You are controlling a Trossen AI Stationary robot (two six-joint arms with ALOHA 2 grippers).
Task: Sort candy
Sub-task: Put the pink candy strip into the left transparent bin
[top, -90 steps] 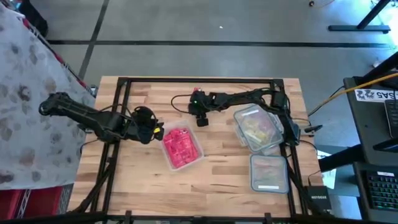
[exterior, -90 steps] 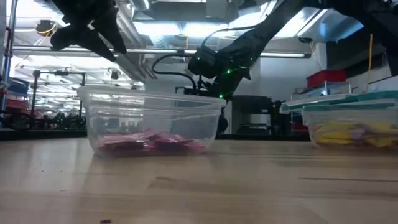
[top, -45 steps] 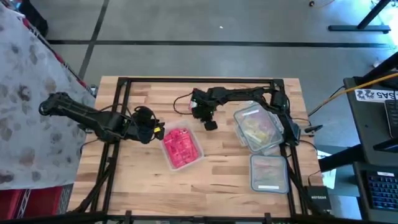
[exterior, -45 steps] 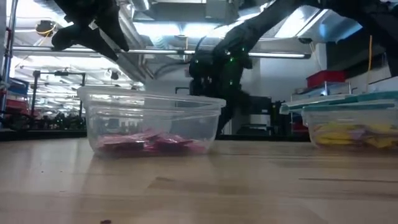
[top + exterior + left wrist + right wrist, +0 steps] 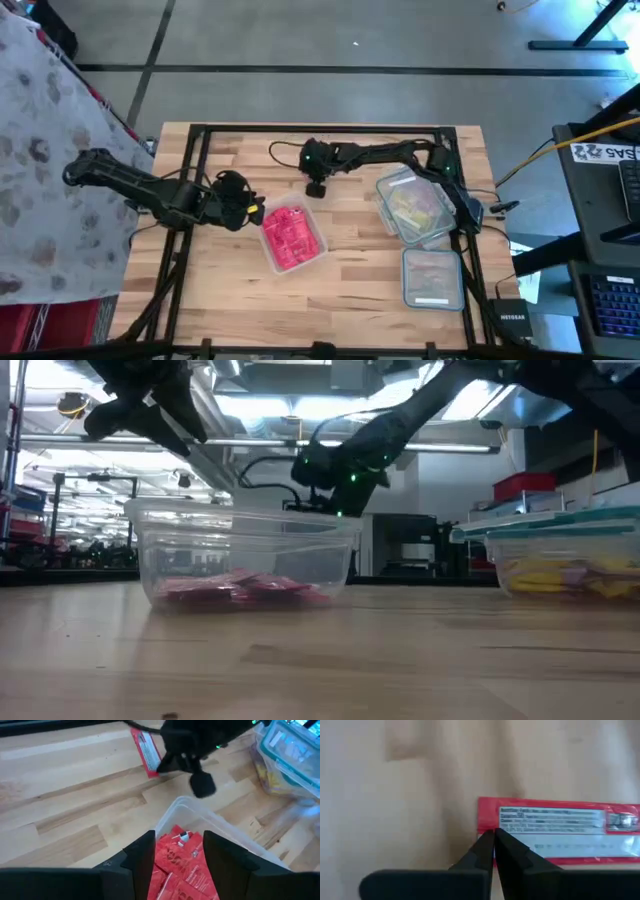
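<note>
Pinching together, your right gripper [image 5: 493, 851] has its dark fingers at a flat, glossy red candy [image 5: 555, 831] wrapper on grained wood table [image 5: 420, 780]; your left gripper [image 5: 175, 855] stands apart.

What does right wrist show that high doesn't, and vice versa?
Right wrist only: a red candy packet with white printed text lying flat on bare wood, the right gripper pinched together at its edge.

High only: the layout. Tub of red candy beside the left gripper, lidded tub of yellow candy, and a third tub nearer the front edge.

Both: the right gripper low over the wooden table.
</note>
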